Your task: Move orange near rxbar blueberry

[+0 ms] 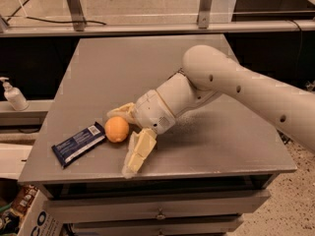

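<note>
The orange [117, 129] lies on the grey table [147, 68] near its front left. Just to its left lies the rxbar blueberry [78, 144], a dark blue bar with a white label patch, set at a slant; no gap shows between them. My gripper [120, 141] reaches in from the right, low over the table, with its cream fingers [138, 151] spread wide. The orange sits between the fingers, close to the far one. The fingers are not closed on it.
A white pump bottle [14, 95] stands on a ledge left of the table. A metal rail [147, 28] runs behind the table. Drawers [157, 213] sit under the front edge. A cardboard box [29, 220] stands at the lower left.
</note>
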`<state>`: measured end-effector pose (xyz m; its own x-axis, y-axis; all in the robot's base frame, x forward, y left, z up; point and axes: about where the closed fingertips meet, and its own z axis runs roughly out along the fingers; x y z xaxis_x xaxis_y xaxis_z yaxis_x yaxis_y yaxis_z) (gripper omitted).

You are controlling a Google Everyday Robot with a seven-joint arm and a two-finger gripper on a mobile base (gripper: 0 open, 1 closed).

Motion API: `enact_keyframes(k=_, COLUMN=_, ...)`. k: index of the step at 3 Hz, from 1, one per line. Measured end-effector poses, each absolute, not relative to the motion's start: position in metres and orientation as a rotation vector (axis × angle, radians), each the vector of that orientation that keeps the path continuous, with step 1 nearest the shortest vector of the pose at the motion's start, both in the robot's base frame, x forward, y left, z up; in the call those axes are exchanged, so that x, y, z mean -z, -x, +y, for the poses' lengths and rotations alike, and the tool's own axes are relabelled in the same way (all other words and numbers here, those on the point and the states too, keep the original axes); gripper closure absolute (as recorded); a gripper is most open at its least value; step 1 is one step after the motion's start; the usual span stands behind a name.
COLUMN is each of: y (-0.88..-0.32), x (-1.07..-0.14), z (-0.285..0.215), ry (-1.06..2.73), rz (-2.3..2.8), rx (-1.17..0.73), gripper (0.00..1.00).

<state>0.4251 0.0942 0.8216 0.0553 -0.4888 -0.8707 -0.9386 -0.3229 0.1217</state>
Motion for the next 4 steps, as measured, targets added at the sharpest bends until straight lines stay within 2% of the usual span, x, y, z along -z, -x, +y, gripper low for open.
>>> enact_keyframes(k=2, y=-0.429, x=-0.826, z=0.092, ry=1.843, rz=1.415, rx=-1.198, gripper=0.0)
enact_keyframes(k=4, y=-0.476, x=-0.9, z=0.068, ry=1.678, rz=1.212, rx=-1.098, gripper=0.0)
